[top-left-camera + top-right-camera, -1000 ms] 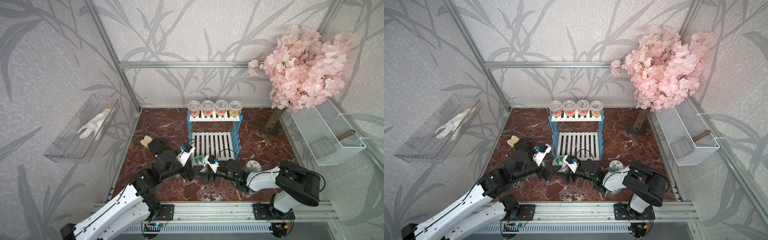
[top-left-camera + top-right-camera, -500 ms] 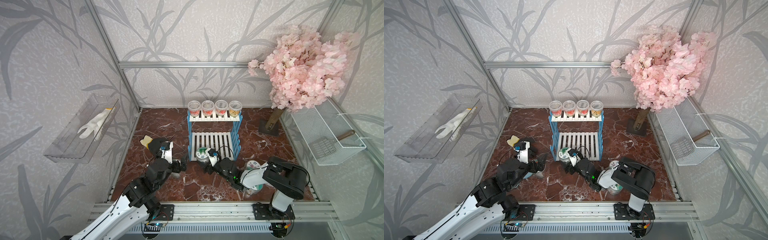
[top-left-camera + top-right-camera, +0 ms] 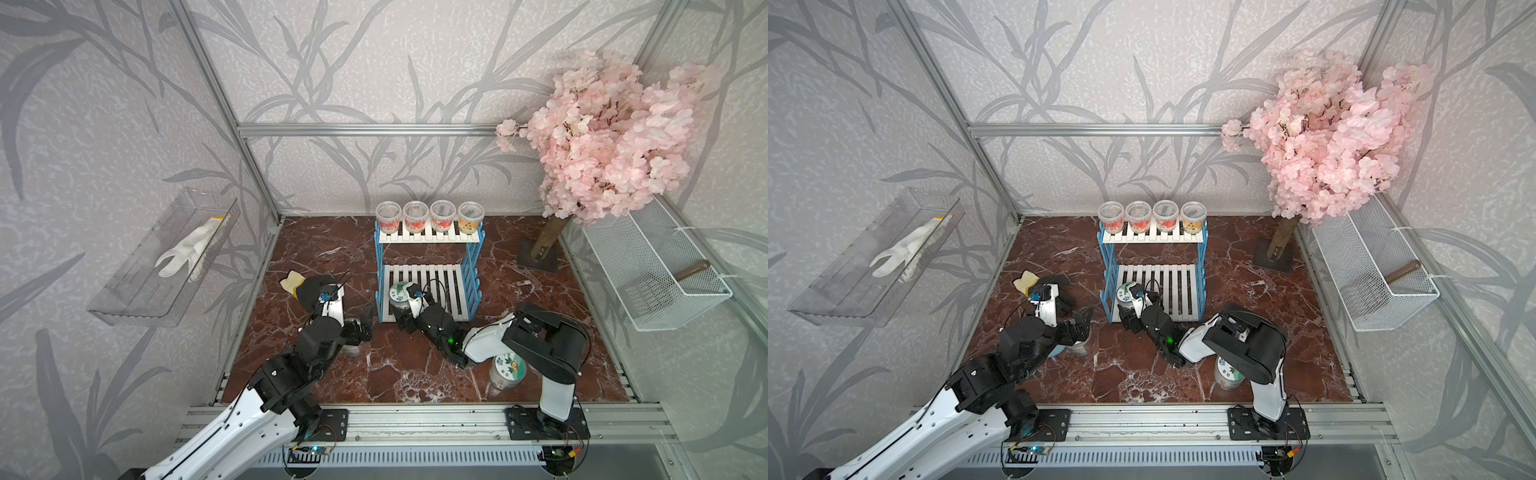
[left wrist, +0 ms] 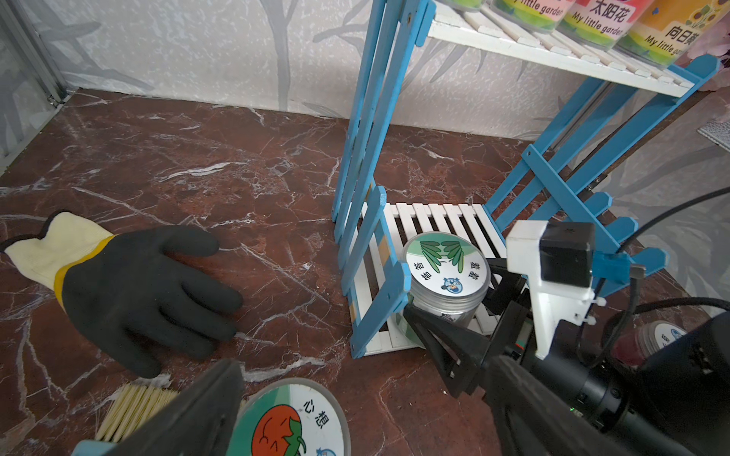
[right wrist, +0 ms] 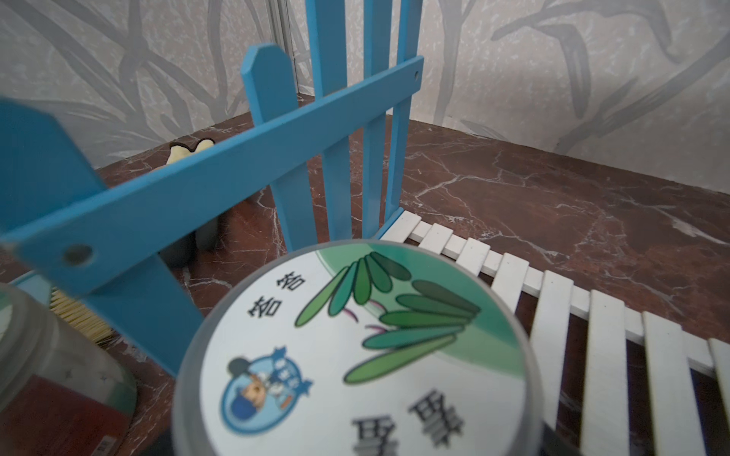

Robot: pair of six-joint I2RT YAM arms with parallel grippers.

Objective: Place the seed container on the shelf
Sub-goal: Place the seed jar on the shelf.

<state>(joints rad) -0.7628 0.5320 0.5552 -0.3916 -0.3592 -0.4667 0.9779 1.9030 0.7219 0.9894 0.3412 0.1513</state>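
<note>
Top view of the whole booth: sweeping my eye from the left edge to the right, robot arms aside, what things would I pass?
clear wall tray holding a white glove → black glove with a cream cuff on the floor → blue-and-white shelf → tree trunk → white wire mesh basket

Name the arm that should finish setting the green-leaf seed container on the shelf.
Right. The right claw grips the seed container at the lower tier of the shelf, so it likely only needs to release. The left claw hangs open above the tomato-lid container, off the shelf.
</note>
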